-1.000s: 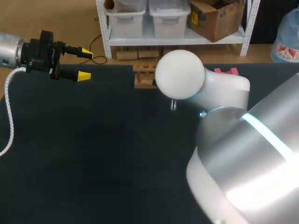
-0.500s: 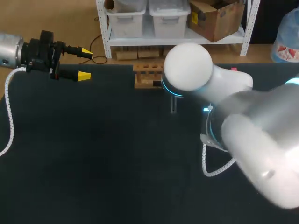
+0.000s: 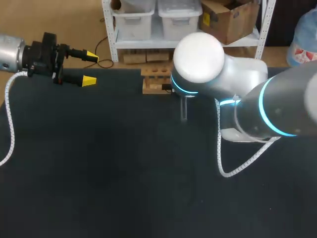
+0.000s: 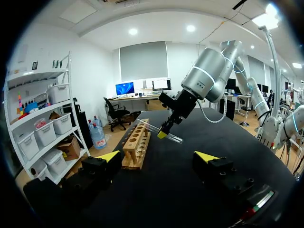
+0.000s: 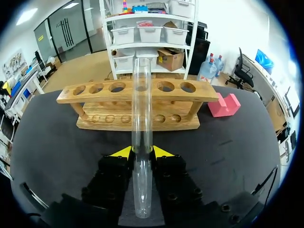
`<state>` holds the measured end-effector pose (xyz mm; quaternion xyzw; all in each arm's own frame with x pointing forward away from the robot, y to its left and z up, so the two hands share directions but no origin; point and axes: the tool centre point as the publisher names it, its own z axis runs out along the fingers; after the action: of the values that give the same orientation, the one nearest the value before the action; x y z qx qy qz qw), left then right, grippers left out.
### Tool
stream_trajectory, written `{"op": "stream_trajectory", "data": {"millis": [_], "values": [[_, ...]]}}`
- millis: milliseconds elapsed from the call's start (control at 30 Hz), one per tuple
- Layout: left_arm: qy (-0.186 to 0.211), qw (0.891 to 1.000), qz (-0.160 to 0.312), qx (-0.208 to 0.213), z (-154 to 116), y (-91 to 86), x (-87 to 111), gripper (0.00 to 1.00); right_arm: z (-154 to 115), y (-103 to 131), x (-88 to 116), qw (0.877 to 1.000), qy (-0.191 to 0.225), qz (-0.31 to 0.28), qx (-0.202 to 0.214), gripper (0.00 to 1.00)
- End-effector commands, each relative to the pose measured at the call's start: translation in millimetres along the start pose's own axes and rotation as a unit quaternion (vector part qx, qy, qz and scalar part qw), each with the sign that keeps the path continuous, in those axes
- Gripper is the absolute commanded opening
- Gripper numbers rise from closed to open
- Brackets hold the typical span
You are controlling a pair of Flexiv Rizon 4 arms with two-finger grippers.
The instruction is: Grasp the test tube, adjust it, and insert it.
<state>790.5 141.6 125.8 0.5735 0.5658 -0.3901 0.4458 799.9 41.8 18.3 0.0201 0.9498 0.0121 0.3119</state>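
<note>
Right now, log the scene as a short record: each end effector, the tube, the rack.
right end effector: shut on the test tube
test tube: off the table, not yet in a hole, aimed toward the rack
rack: wooden, on the table, visible holes empty
left end effector: open, empty, by the table's far left edge
pink block: beside the rack

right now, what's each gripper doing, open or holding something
Left gripper: open, holding nothing.
Right gripper: shut on the test tube.
</note>
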Motion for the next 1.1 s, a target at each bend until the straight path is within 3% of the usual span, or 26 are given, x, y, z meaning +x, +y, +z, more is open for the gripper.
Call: {"op": "stream_trajectory", "data": {"millis": [33,333,567,833,1100], "values": [[0.000,1.000,0.001,-0.003,0,-1.9,0.4,1.00,1,0,-3,0.998,0.068,0.000,0.003,0.00],[0.000,1.000,0.001,-0.003,0,-1.9,0.4,1.00,-7,-7,0,0.997,0.070,0.010,0.009,0.00],[0.000,1.000,0.001,-0.003,0,-1.9,0.4,1.00,-38,-15,-14,1.000,0.022,0.021,0.003,0.00],[0.000,1.000,0.001,-0.003,0,-1.9,0.4,1.00,-72,-23,-51,0.994,-0.094,0.041,-0.024,0.00],[0.000,1.000,0.001,-0.003,0,-1.9,0.4,1.00,-92,-21,-103,0.968,-0.238,0.063,-0.053,0.00]]}}
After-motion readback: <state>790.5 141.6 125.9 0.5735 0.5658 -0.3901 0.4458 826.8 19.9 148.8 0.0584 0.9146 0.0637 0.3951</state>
